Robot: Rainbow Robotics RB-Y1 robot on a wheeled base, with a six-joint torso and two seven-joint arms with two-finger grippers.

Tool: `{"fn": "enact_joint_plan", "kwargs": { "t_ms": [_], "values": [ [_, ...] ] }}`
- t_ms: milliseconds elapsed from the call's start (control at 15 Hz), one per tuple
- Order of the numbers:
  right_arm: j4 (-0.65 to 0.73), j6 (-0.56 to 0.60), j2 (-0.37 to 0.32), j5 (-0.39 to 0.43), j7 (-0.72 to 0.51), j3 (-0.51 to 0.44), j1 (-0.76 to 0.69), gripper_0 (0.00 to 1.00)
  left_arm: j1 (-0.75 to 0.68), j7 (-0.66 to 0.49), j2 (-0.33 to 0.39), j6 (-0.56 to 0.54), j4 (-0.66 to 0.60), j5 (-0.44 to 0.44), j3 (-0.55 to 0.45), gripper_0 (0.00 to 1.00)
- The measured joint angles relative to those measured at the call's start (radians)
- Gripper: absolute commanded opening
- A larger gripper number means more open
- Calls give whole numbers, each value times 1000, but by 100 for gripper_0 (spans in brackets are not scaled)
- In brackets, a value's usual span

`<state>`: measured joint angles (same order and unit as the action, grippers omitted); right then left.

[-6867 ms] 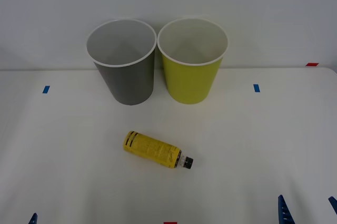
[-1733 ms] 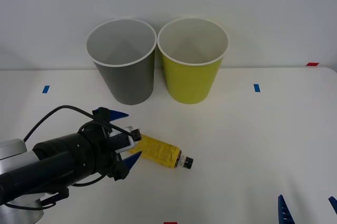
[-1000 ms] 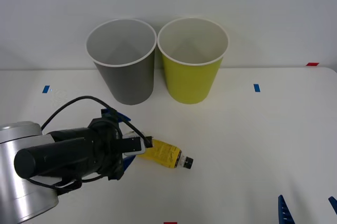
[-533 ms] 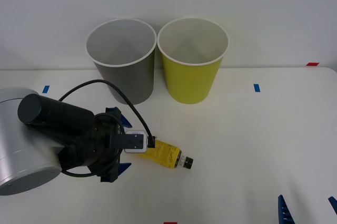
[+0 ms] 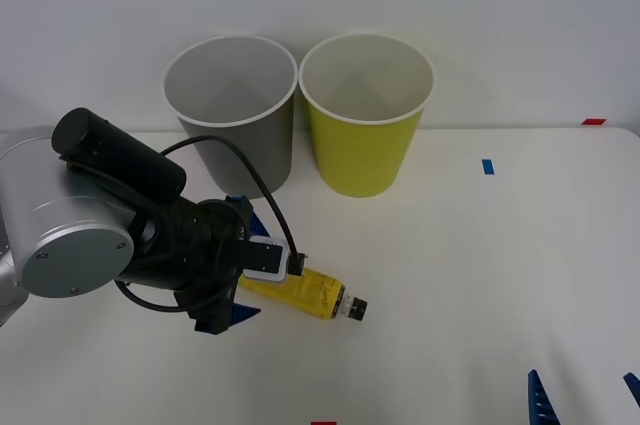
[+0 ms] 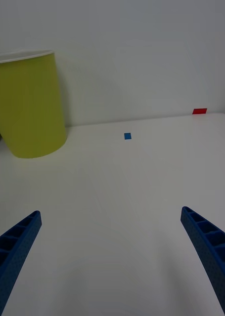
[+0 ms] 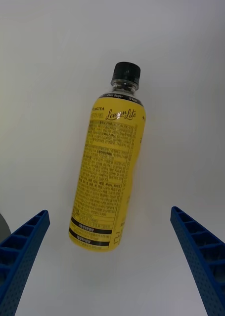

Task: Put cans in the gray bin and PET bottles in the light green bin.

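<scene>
- Progress: nothing sorted yet. PET bottle (image 5: 305,291) lies on its side on the worktop (image 5: 480,275), not in either bin.
- My left gripper (image 7: 112,256) is over the bottle, fingers spread wide, holding nothing. In the left wrist view the bottle's base end lies between the two blue fingers (image 7: 21,244), clear gap on both sides, cap end pointing away from the gripper.
- In the front view the left arm's wrist covers the base half of the bottle; label's cap half and black cap poke out on the far side of the gripper (image 5: 235,270).
- Can't tell from these views how high the fingers are above the worktop, so not sure if I'm at grasp height yet.
- Light green bin (image 5: 366,115) is beyond the gripper and off to its right, well apart; upright, what I see of its inside is bare. Gray bin (image 5: 233,115) is just beyond the gripper, closer than the green one, touching or nearly touching it; also upright.
- Right gripper (image 6: 112,256) is parked low at the near right edge of the worktop, wide open, nothing in it; green bin stands well ahead of it.
- Left to do, as I judge it: go down, close on the bottle, lift, carry past the gray bin to the green one, drop. No cans visible, so this bottle looks like the whole job.
</scene>
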<state>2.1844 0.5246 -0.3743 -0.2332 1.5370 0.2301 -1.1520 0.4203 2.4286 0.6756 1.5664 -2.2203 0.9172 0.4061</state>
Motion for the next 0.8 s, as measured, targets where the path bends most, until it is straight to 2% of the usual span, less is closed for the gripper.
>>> {"fn": "enact_joint_plan", "kwargs": {
  "t_ms": [400,600,800],
  "values": [
    [0,0,0,0,0,0,0,98,17,19,-65,21,2,-30,19,79],
    [0,0,0,0,0,0,0,98,77,41,-69,24,2,-157,137,80],
    [0,0,0,0,0,0,0,98,92,164,-81,4,14,-297,222,79]
  ]
}}
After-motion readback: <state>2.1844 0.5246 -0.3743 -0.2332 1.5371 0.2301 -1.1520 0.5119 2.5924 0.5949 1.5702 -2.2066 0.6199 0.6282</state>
